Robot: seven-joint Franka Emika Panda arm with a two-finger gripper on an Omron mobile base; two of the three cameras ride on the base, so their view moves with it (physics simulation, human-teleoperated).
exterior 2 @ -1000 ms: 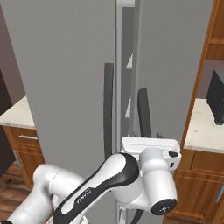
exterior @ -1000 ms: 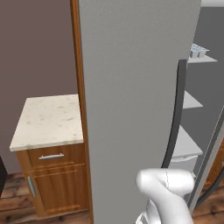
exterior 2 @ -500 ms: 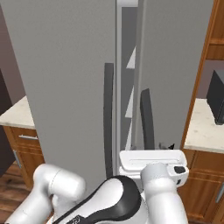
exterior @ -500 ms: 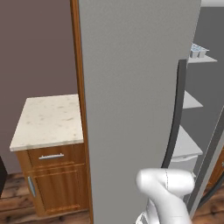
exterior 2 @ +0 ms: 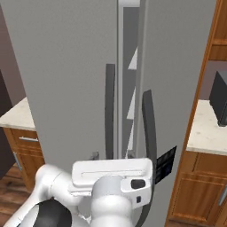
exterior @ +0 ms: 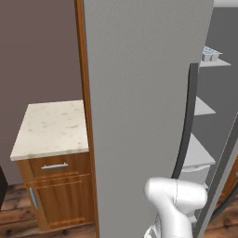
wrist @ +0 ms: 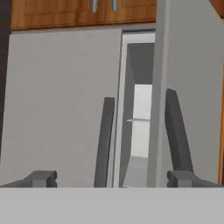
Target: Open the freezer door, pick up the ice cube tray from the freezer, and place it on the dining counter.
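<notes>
Hand: our hand faces the freezer door, fingers wide apart, holding nothing.
Door: ajar (a narrow gap).
Tray: ice cube tray on a high shelf, above and beyond.

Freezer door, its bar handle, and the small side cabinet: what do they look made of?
Freezer door: matte grey panel, likely painted metal; no glare.
Bar handle: darker grey, smooth; metal or plastic, unclear.
Side cabinet: brown grained wood, with a cream speckled stone-like top.

A home kitchen is showing here: a tall grey freezer standing between wooden cabinets with speckled stone tops.
</notes>
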